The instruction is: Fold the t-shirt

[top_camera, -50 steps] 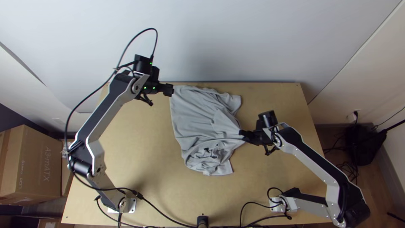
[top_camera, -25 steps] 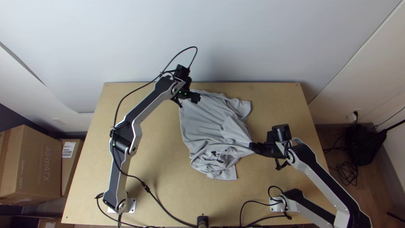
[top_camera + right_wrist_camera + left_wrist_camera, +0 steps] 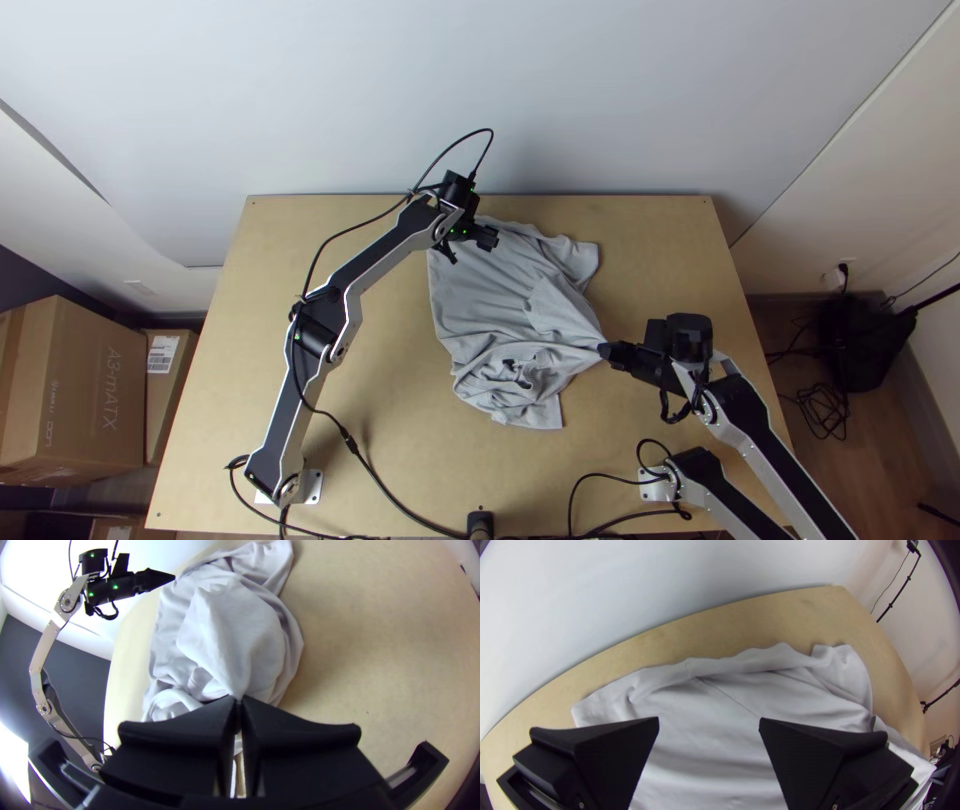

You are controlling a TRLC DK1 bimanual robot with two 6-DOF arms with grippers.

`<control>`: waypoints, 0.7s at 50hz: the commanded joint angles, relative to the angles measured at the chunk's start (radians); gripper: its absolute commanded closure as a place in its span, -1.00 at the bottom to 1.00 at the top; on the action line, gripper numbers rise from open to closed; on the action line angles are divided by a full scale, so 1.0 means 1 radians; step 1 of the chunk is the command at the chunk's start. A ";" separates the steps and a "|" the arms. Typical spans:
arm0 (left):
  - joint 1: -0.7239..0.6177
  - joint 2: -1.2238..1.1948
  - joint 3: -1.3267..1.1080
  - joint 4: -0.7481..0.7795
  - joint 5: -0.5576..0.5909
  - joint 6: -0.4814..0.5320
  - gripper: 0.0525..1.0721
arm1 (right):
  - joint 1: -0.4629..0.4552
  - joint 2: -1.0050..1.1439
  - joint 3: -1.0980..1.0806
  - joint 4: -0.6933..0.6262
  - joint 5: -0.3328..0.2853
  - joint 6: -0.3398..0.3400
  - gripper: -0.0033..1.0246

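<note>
My left gripper (image 3: 487,238) is over the upper part of the grey t-shirt (image 3: 500,300), near its far edge. In the left wrist view that gripper (image 3: 709,725) stands open above the shirt (image 3: 705,705), nothing between its fingers. My right gripper (image 3: 606,350) is at the shirt's right side. The right wrist view shows the gripper (image 3: 238,702) shut on a pulled-up point of the shirt (image 3: 235,635). The shirt lies wrinkled, bunched at its near end, where a dark print shows.
The light wooden table (image 3: 330,420) extends around the shirt, with a wall behind its far edge. Cables (image 3: 600,500) run along the near edge. Cardboard boxes (image 3: 70,390) stand on the floor beyond the table's left side.
The left gripper has moved right and a little nearer, over the shirt. The right gripper has moved right and nearer with its held part, and the shirt has shifted rightward.
</note>
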 commanded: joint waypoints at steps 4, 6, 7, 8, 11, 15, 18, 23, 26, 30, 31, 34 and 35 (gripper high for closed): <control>-0.008 0.027 0.029 0.068 0.002 0.012 -0.90 | 0.013 -0.015 -0.017 0.014 -0.026 0.024 0.95; -0.008 0.032 0.029 0.085 0.001 0.010 -0.90 | 0.021 -0.021 -0.016 0.011 -0.032 0.024 0.95; -0.008 0.035 0.029 0.096 -0.001 0.012 -0.90 | 0.027 -0.024 -0.016 0.008 -0.039 0.027 0.95; -0.008 0.036 0.029 0.104 -0.001 0.012 -0.90 | 0.032 -0.029 -0.016 0.007 -0.045 0.032 0.95; -0.014 0.044 0.028 0.120 -0.001 0.012 -0.90 | 0.046 -0.038 -0.013 0.001 -0.060 0.038 0.95; -0.022 0.061 0.026 0.143 -0.001 0.018 -0.90 | 0.070 -0.052 -0.010 -0.001 -0.074 0.044 0.95; -0.029 0.073 0.023 0.162 -0.011 0.019 -0.90 | 0.096 -0.066 -0.007 -0.006 -0.080 0.050 0.95; -0.046 0.093 0.025 0.200 -0.059 0.012 -0.90 | 0.121 -0.095 -0.002 -0.012 -0.094 0.050 0.95; -0.054 0.104 0.026 0.222 -0.065 0.007 -0.90 | 0.122 -0.096 0.001 -0.015 -0.103 0.050 0.95; -0.059 0.120 0.029 0.245 -0.082 0.007 -0.90 | 0.133 -0.098 0.001 -0.015 -0.105 0.052 0.95; -0.060 0.125 0.029 0.246 -0.083 0.007 -0.90 | 0.136 -0.098 0.003 -0.015 -0.105 0.052 0.95; -0.063 0.136 0.029 0.260 -0.094 0.006 -0.90 | 0.144 -0.099 0.003 -0.015 -0.108 0.059 0.95; -0.065 0.139 0.031 0.262 -0.094 0.006 -0.90 | 0.145 -0.101 0.003 -0.015 -0.108 0.061 0.95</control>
